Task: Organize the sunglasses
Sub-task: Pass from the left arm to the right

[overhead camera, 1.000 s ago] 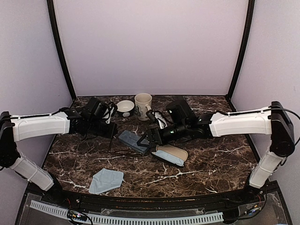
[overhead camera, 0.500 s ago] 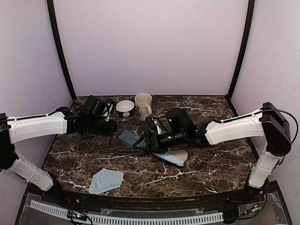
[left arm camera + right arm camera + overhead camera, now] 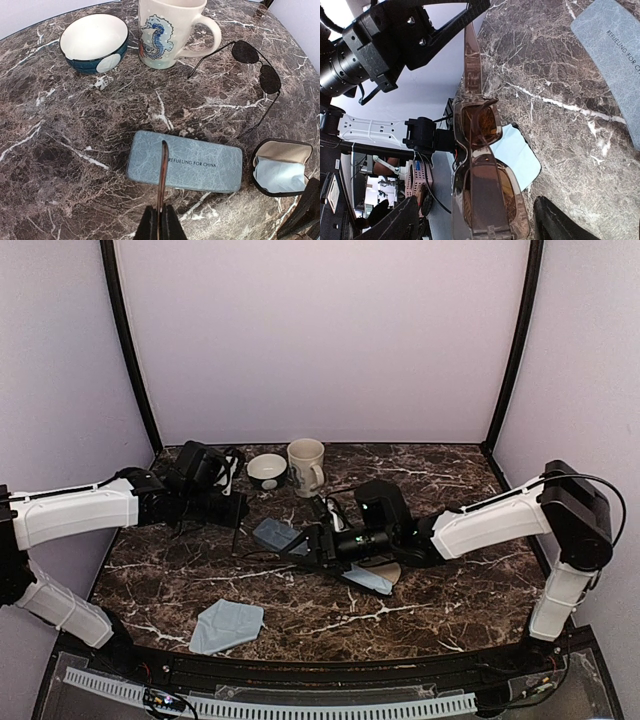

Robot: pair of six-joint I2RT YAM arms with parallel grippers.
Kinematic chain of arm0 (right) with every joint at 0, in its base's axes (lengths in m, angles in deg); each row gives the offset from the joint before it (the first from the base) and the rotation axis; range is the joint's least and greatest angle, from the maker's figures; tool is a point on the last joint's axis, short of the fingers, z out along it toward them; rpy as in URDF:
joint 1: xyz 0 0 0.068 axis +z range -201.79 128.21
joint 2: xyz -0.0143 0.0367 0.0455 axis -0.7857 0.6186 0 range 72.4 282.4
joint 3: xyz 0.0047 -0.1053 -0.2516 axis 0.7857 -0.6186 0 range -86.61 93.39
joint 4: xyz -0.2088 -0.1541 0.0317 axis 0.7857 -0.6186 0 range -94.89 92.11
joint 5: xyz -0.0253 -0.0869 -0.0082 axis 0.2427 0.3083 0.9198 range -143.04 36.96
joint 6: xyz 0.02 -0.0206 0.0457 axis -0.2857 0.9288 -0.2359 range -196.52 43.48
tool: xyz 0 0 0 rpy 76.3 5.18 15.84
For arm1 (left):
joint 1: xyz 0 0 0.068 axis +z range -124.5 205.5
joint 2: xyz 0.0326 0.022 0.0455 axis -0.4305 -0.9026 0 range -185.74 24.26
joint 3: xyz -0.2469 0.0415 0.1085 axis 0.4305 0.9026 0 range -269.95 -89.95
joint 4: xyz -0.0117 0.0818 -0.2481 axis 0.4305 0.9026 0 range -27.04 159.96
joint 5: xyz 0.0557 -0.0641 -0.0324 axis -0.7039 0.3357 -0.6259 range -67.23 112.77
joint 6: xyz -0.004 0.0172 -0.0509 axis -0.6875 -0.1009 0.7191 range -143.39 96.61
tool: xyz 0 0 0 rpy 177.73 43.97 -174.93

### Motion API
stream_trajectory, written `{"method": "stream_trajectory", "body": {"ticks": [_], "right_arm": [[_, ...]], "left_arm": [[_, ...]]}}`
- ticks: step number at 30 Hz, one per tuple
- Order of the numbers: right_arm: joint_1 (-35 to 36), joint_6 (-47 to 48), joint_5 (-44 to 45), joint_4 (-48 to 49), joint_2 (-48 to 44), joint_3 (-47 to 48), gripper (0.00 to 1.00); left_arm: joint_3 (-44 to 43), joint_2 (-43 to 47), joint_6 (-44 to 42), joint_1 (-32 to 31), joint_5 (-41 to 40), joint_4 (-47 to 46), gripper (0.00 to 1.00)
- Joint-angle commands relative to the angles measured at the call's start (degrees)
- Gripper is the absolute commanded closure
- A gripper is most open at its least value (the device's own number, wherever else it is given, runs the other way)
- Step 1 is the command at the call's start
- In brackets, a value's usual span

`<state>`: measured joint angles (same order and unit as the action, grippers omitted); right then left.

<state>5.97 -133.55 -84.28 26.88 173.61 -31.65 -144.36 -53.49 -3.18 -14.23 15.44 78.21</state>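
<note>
My left gripper (image 3: 160, 226) is shut on the tip of one slim arm of the brownish sunglasses (image 3: 485, 200), holding them above the table over the grey-blue case (image 3: 200, 165). My right gripper (image 3: 477, 216) is open, with one finger on each side of the folded brown frame and a gap showing on the left side. In the top view the right gripper (image 3: 312, 544) reaches in from the right towards the left gripper (image 3: 238, 512). The black wire-framed sunglasses (image 3: 257, 65) lie unfolded on the table beside the mug.
An open black oval case (image 3: 280, 167) with a pale blue cloth inside lies right of the grey-blue case. A seahorse mug (image 3: 167, 30) and a small bowl (image 3: 92, 42) stand at the back. A folded blue cloth (image 3: 227, 625) lies near the front edge.
The right arm has swung left and lower, bringing its fingers around the brown sunglasses, and its jaws have narrowed slightly. The left gripper still holds the glasses' arm in about the same place.
</note>
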Motion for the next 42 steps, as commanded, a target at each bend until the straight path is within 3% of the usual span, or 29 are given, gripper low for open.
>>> {"method": "stream_trajectory", "body": {"ticks": [1,13,15,32,34,42], "right_arm": [[0.5,-1.2,-0.9,6.4,1.1,-0.9,0.21],[0.6,-1.2,-0.9,8.0,2.2,-1.3,0.21],[0.6,-2.8,-2.4,8.2,2.2,-1.5,0.46],[0.6,-2.3,-2.4,7.2,1.9,-1.3,0.45],[0.5,-1.0,-2.3,6.4,1.8,-1.1,0.58],[0.1,2.8,-0.9,0.9,1.4,0.8,0.69]], "left_arm": [[-1.2,1.7,0.7,-0.4,-0.2,-0.9,1.0],[-1.0,1.7,0.8,-0.4,0.0,-1.0,1.0],[-0.9,1.8,0.8,-0.4,-0.1,-1.0,1.0],[-0.6,1.7,1.0,-0.4,0.1,-1.1,1.0],[-0.4,1.9,1.2,-0.4,0.2,-1.2,1.0],[0.3,2.9,1.2,-0.4,0.5,-1.8,0.98]]}}
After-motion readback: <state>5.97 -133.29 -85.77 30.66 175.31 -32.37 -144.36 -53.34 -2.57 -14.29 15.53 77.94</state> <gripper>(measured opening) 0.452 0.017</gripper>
